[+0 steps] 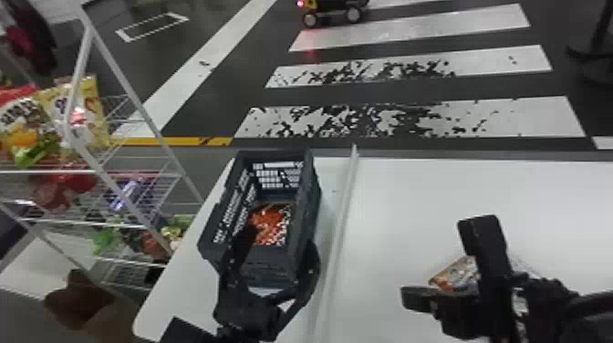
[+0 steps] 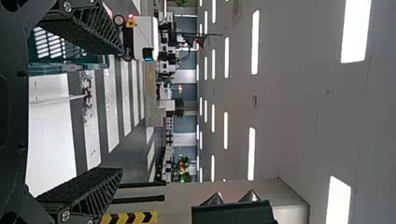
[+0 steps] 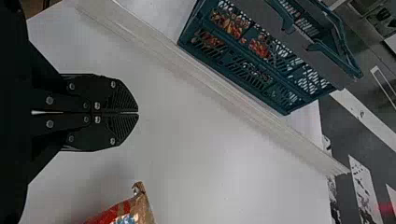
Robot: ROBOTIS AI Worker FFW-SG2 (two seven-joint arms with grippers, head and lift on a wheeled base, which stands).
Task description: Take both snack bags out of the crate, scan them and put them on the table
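Cool white light is coming from long ceiling lamps (image 2: 254, 42), which are glaring as blank white strips high above the crate (image 1: 306, 200). Right of the crate, the table (image 1: 410, 196) is looking bright and evenly lit, while the crate's inner walls are staying dark, with paler light showing through their lattice. Beyond the crate, the floor (image 1: 223, 91) is lying much dimmer, its white stripes are giving off a soft sheen, and a small red light (image 1: 299, 3) is glowing and casting a reddish reflection. In the right wrist view, a faint, soft-edged shadow is spreading over the tabletop, well apart from the crate.
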